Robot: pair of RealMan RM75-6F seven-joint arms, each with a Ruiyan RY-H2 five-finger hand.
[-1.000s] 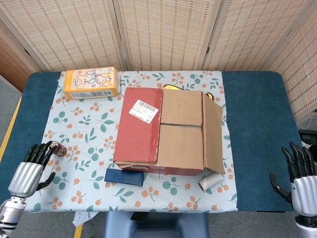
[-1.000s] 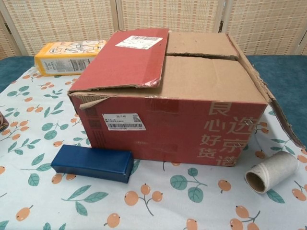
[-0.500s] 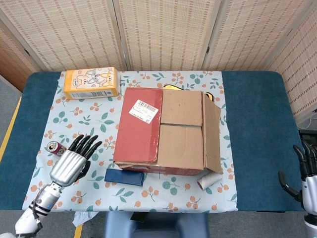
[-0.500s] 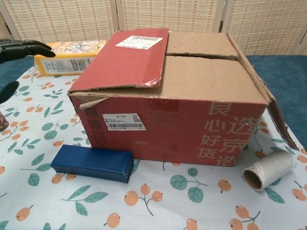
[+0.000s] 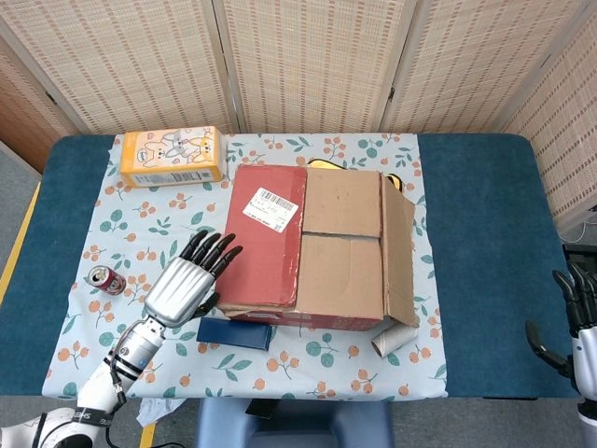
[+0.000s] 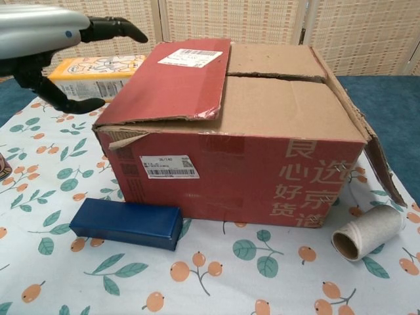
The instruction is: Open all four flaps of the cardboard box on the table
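Note:
The cardboard box (image 5: 317,247) (image 6: 243,131) sits mid-table with its flaps folded down. Its red left flap (image 5: 264,238) (image 6: 167,82) lies flat on top and carries a white label. The two brown middle flaps (image 5: 340,243) lie closed. The right flap (image 5: 403,247) (image 6: 367,125) droops down over the box's right side. My left hand (image 5: 187,280) (image 6: 46,39) hovers open just left of the box, fingers spread toward the red flap's edge, touching nothing. My right hand (image 5: 578,322) stays open past the table's right end.
A dark blue box (image 5: 235,332) (image 6: 126,224) lies at the front left of the carton. A cardboard tube (image 5: 396,339) (image 6: 369,234) lies at its front right. A soda can (image 5: 105,279) stands left of my hand; an orange carton (image 5: 173,156) rests at the back left.
My left hand has travelled up and right, from near the soda can to just beside the box's red flap. The right hand has barely shifted. The box has not moved.

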